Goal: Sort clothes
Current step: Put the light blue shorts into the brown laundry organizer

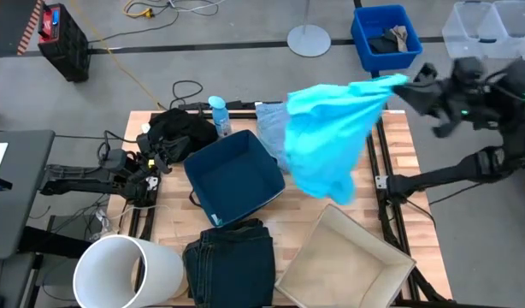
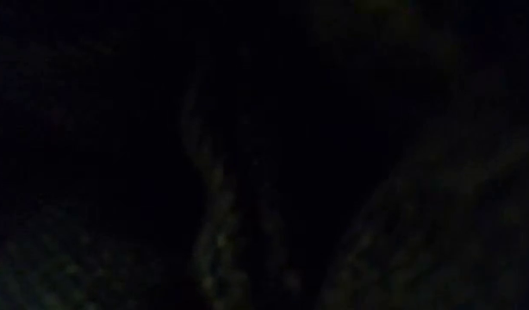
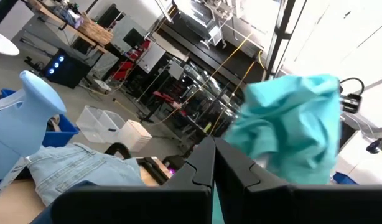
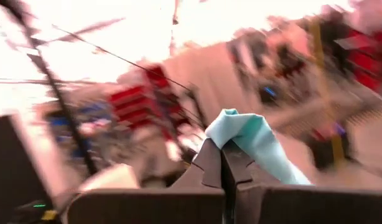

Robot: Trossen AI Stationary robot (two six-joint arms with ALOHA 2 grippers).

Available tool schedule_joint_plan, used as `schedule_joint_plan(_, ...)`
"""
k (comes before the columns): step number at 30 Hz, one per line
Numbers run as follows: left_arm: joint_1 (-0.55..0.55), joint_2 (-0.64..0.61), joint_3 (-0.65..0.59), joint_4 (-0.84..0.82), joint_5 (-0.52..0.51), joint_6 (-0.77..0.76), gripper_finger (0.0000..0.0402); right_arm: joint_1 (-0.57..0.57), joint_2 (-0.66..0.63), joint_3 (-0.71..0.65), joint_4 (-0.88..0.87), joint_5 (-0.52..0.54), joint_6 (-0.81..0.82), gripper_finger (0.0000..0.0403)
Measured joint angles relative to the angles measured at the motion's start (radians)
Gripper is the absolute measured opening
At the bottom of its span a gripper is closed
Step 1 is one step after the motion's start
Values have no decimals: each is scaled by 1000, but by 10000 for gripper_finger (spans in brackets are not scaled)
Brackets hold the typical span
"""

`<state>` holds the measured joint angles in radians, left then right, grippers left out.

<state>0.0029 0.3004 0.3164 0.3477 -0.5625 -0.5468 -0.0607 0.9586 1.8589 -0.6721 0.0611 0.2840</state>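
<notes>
The bright turquoise top (image 1: pixel 331 137) hangs from my right gripper (image 1: pixel 403 83), which is shut on it high over the table's far right edge. It also shows in the left wrist view (image 3: pixel 290 124). My left gripper (image 1: pixel 164 159) is shut and empty (image 3: pixel 214 143) at the table's left, beside the black garment (image 1: pixel 181 130), which lies at the far left. The pale blue denim jeans (image 1: pixel 269 128) lie at the far middle, partly under the top. The dark navy jeans (image 1: pixel 233 255) lie folded at the near edge. The low view is dark. My right gripper pinches a bunched bit of the turquoise top's cloth (image 4: pixel 241 134) between its two fingertips (image 4: pixel 209 163). One layer or several, I cannot tell. The top is lifted and spreads away from the fingers toward the table's middle, with its lower end (image 1: pixel 335 190) over the table.
A dark blue bin (image 1: pixel 237 178) stands mid-table. A tan box (image 1: pixel 348 261) is at the near right and a white bucket (image 1: pixel 126 269) lies at the near left. A blue spray bottle (image 1: pixel 218 115) stands at the far edge. A blue crate (image 1: pixel 384 34) is on the floor beyond.
</notes>
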Motion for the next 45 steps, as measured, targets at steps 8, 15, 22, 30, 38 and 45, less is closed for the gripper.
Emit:
schedule_joint_plan(8,0,0,0,-24,-1,5,0,247,8,0,124,-141,-61,0)
schedule_joint_plan(15,0,0,0,-24,-2,4,0,433,105,0,119,-173,56,0)
schedule_joint_plan(22,0,0,0,-25,-11,2,0,587,220,-1,155,-190,149,0)
schedule_joint_plan(30,0,0,0,-25,-11,0,0,680,259,-1,-85,-112,443,0)
schedule_joint_plan(38,0,0,0,-27,-11,0,0,680,288,-1,-513,-90,833,0)
schedule_joint_plan(45,0,0,0,-31,-11,0,0,695,369,0,-790,-202,983,0)
